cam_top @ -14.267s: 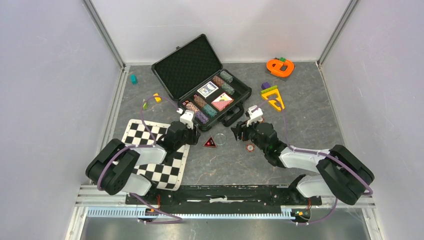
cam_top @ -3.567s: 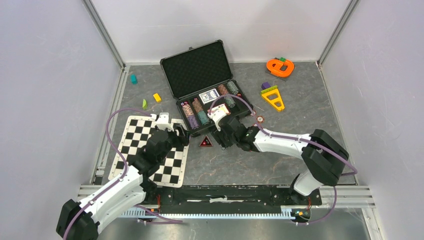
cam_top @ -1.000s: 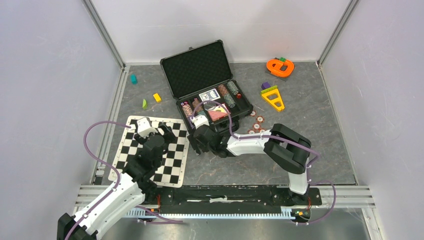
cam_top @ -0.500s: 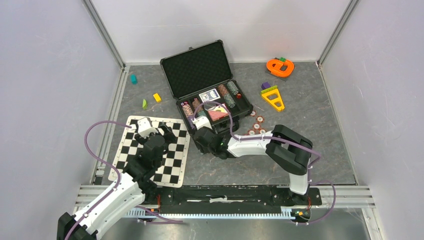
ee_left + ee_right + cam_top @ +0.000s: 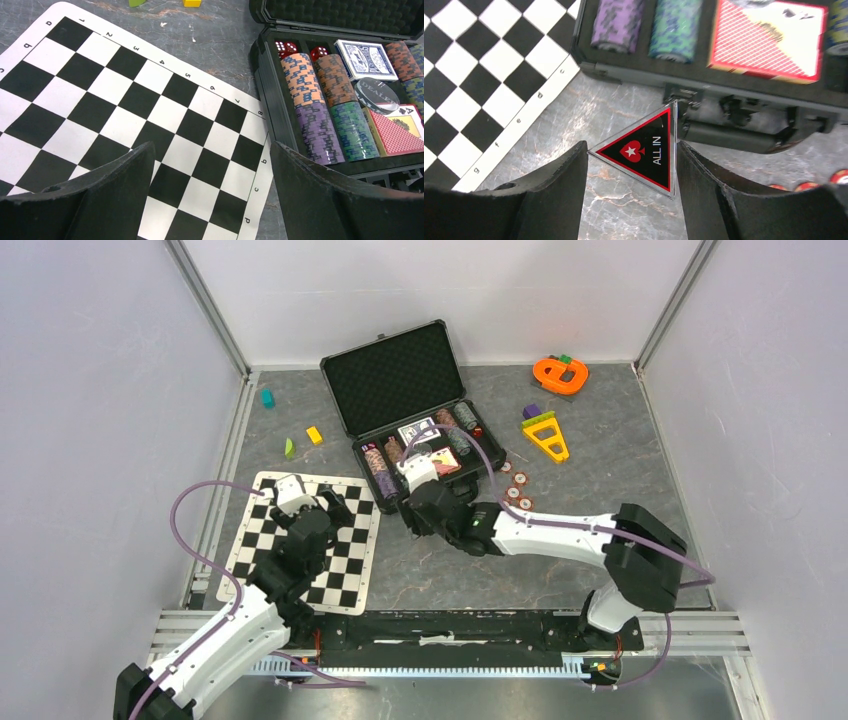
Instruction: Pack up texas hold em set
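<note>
The black briefcase (image 5: pixel 393 377) lies open at the back, holding coloured chip stacks (image 5: pixel 312 100), a blue card deck (image 5: pixel 367 59), a red deck (image 5: pixel 769 40), red dice (image 5: pixel 286 47) and a clear dealer button (image 5: pixel 374 90). My right gripper (image 5: pixel 631 150) is shut on a black-and-red triangular "ALL IN" token (image 5: pixel 644 150), just in front of the case's handle (image 5: pixel 729 135) and above the table. Several red-white chips (image 5: pixel 512 492) lie loose right of the case. My left gripper (image 5: pixel 212 155) hangs open over the checkered mat, with nothing between its fingers.
The black-white checkered mat (image 5: pixel 300 540) lies left of the case. An orange toy (image 5: pixel 560 373) and a yellow triangular toy (image 5: pixel 545 435) sit at the back right. Small teal (image 5: pixel 267 397), yellow (image 5: pixel 314 434) and green (image 5: pixel 289 448) blocks lie at the back left.
My right gripper has closed on the triangular token and carried it up. The left arm has moved up and to the left.
</note>
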`<state>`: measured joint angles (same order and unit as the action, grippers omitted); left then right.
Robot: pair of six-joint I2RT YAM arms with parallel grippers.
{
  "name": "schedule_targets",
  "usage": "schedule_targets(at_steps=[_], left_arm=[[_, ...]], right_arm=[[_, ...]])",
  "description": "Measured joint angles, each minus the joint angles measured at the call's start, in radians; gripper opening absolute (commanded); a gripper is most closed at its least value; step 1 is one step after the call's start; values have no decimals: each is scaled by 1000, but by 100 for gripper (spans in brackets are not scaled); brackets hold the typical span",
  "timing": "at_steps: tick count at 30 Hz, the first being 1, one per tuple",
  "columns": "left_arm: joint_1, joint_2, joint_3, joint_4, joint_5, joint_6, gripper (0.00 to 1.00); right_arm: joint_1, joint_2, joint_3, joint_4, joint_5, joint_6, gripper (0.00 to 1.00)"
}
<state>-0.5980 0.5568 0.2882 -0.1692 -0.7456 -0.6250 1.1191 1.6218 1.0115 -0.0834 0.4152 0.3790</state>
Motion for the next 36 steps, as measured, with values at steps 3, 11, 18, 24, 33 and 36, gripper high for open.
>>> schedule_targets(at_steps=[3,11,18,24,33,36], left_arm=[[0,2,0,0,8,0,90],[0,8,0,7,18,0,90],[0,16,0,14,23,0,90],[0,21,0,15,23,0,90],[0,35,0,23,48,1,90],[0,46,0,35,86,12,90]], right_arm=[[-42,-36,12,-8,3,-35,54],[-264,39,202,-24,-37,-104,57],[-357,253,475,-76,-70,-143,98],[-380,250,480,-134,-43,-157,98],[-547,-161,19,-92,-35,-197,97],[-604,-262,-123,-35,-40,-233,92]])
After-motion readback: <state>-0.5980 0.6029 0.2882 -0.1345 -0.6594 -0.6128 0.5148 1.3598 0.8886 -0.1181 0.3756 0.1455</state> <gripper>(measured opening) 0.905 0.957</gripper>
